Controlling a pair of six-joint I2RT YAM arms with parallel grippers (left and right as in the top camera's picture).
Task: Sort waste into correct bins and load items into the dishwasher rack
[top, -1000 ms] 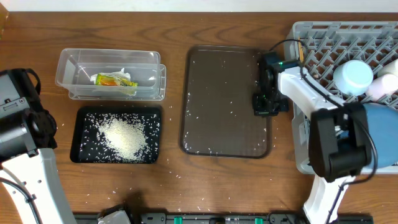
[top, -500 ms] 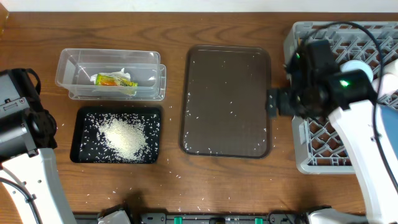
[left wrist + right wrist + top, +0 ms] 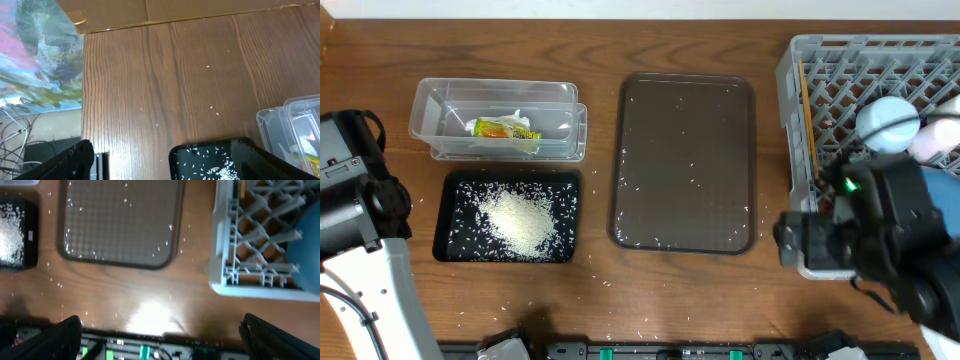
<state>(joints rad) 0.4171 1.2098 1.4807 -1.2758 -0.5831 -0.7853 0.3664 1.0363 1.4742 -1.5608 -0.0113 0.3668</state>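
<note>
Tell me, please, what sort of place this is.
Probably a robot test bench staged as a dish-clearing station, not a real kitchen: a wooden table holds a grey dishwasher rack, a brown serving tray and a black tray of rice, with cardboard and loose cables past its edge.

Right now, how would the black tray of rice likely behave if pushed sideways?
The black tray looks shallow and flat-bottomed, so it would probably slide rather than tip. Its loose rice heap would likely shift, and grains could spill over the low rim.
</note>
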